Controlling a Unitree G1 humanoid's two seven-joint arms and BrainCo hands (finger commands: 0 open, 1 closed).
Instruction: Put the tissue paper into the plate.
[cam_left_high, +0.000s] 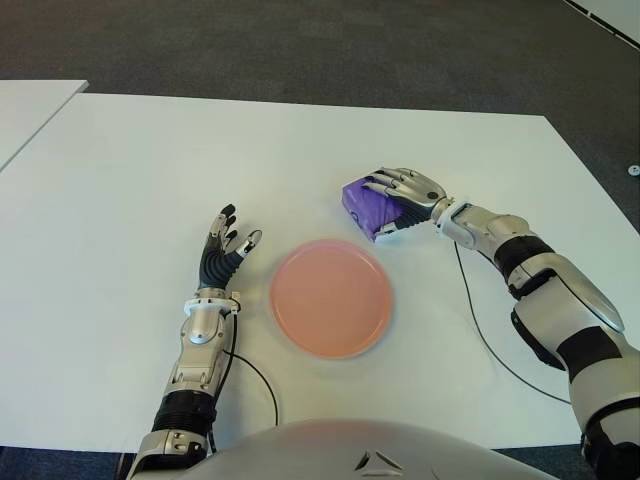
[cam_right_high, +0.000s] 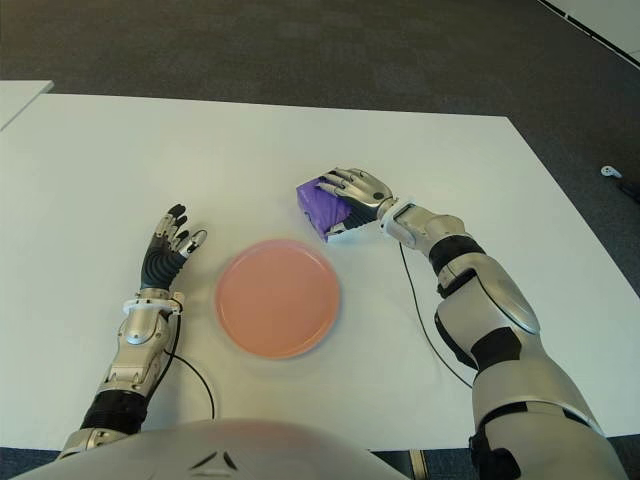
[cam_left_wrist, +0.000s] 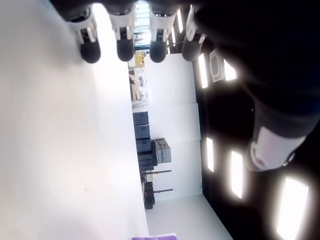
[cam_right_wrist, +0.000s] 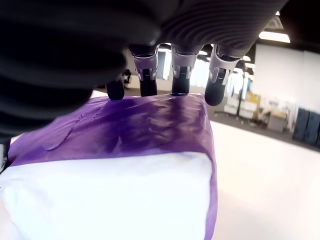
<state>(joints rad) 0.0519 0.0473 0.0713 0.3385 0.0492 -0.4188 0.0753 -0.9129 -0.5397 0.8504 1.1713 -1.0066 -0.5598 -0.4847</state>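
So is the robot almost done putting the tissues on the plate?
Not yet. The right robot hand has reached the purple tissue pack and its fingers lie over it on the table. The pink plate holds nothing. Lifting and carrying are left. The left robot hand shows open beside the plate.

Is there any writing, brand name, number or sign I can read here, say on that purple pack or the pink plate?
None can be read in any view.
Purple tissue pack, under the right hand: no readable print shows.
Pink plate: plain.
White table: bare of marks.
Left hand, beside the plate on its left: no label shows.
Yellow thing in the room behind, seen from the left wrist: too small to read.
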